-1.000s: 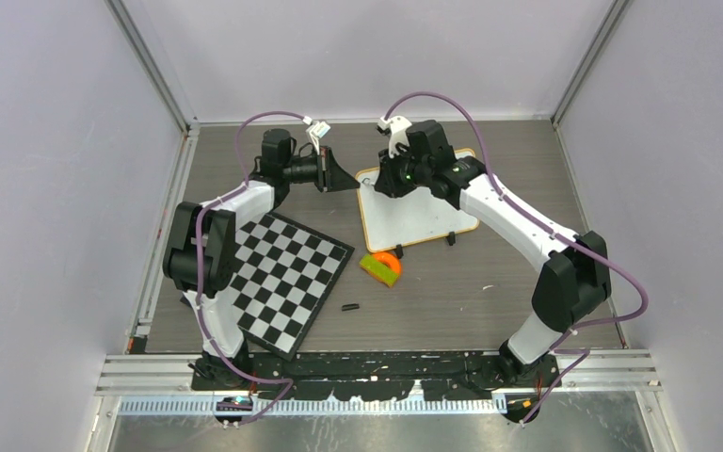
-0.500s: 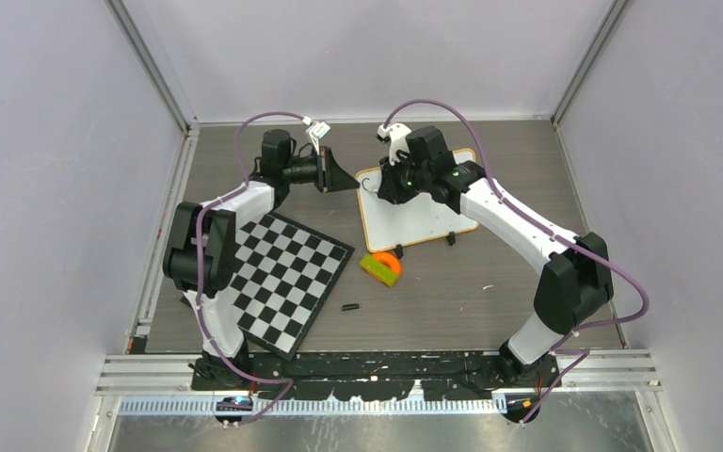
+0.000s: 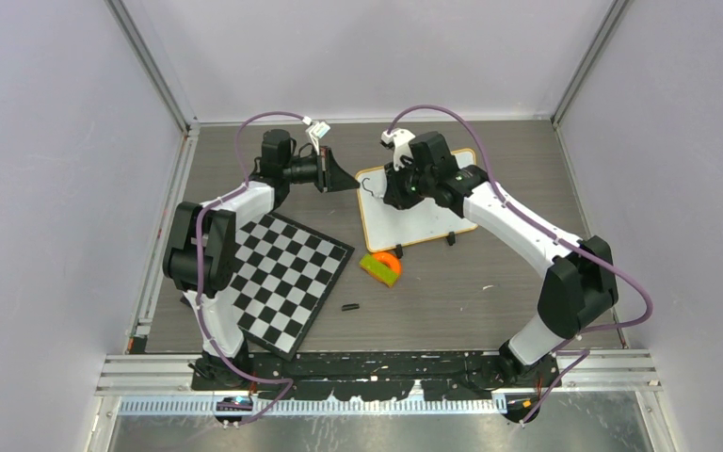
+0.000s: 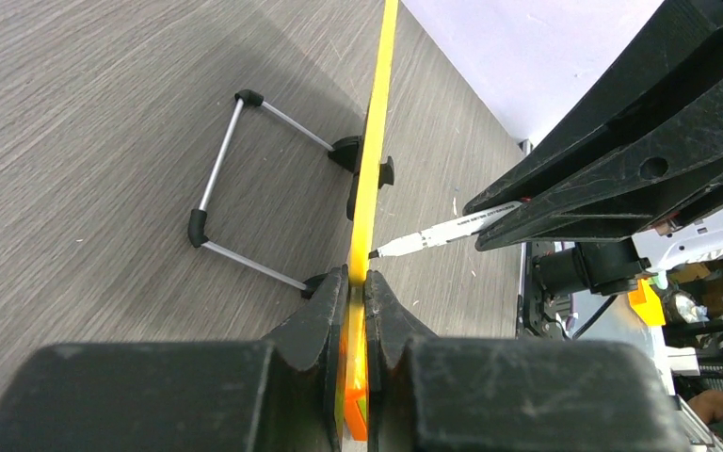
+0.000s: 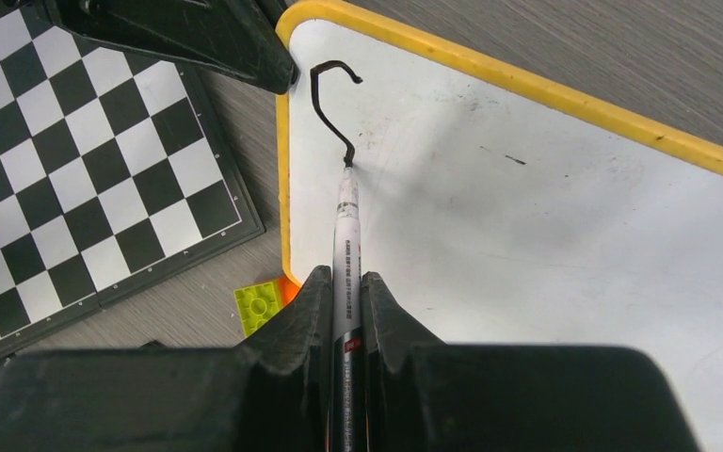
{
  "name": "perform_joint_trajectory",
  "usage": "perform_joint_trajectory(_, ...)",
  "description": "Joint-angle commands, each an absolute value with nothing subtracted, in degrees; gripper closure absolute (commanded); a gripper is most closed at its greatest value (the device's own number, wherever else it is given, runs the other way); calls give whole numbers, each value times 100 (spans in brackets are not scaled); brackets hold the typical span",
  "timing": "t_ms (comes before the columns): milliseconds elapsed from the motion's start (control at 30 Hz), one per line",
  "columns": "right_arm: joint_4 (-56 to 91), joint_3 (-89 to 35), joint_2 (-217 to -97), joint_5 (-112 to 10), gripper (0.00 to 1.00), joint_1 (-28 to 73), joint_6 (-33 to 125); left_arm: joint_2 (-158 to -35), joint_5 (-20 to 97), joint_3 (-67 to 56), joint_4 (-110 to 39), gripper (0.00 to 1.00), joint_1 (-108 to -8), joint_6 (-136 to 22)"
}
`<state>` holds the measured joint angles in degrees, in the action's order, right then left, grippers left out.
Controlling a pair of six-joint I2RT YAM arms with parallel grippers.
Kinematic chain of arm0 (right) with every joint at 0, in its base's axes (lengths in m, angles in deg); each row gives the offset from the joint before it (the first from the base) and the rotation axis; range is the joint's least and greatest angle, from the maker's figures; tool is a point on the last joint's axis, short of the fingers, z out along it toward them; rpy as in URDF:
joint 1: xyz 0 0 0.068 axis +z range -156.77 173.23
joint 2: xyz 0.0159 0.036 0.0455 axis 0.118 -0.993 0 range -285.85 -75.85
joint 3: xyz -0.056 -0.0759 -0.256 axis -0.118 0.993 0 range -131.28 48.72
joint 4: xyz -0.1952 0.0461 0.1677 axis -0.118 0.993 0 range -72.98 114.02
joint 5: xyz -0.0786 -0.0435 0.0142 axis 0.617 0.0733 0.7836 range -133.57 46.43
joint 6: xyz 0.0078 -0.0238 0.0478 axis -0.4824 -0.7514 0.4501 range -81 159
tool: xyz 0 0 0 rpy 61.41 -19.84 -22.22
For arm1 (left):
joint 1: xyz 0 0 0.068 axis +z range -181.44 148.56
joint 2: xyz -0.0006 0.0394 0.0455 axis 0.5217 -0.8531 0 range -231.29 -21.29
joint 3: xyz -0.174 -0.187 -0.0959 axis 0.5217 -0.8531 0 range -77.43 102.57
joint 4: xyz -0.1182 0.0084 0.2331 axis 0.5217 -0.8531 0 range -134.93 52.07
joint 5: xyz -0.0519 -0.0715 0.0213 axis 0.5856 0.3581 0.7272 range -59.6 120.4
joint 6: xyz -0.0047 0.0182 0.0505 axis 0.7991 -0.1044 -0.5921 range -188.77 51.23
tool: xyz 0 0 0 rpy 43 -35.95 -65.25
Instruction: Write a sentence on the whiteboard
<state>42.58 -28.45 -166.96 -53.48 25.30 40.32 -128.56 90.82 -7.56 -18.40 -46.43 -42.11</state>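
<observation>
The whiteboard [image 3: 419,218] stands tilted at the back middle of the table, white with a yellow-looking frame [image 5: 527,80]. My left gripper [image 3: 346,179] is shut on its left edge; the left wrist view shows the frame [image 4: 374,141] edge-on between the jaws of the left gripper [image 4: 358,278]. My right gripper [image 5: 344,278] is shut on a white marker [image 5: 346,221] whose tip touches the board near its upper left corner. Of the sentence, only one dark hooked stroke [image 5: 323,104] shows. In the top view the right gripper [image 3: 383,193] hangs over that corner.
A black-and-white chequered board [image 3: 287,278] lies left of the whiteboard. A green and orange brick [image 3: 381,266] sits just in front of the whiteboard, and a small black piece [image 3: 349,307] lies nearer. Behind the whiteboard its wire stand [image 4: 235,179] rests on the table.
The right arm has shifted slightly right and toward the near side, dragging the marker, and the dark stroke has grown longer. The left arm has held still.
</observation>
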Motion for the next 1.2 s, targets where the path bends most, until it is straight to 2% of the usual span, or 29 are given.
perform_joint_trajectory(0,4223,-2876,-16634,-5411,100,2569,3981,-12764,9280,-747,-1488,100,-4674,-4133)
perform_joint_trajectory(367,4346,-3313,-16906,-5630,100,2741,3978,-12750,9272,-749,-1529,100,-4674,-4175)
perform_joint_trajectory(800,4214,-2937,-16145,-5610,100,2430,4024,-12744,9262,-755,-1549,100,-4674,-4196)
perform_joint_trajectory(1167,4153,-3160,-16542,-5643,100,2404,4093,-12707,9246,-790,-1552,100,-4674,-4220)
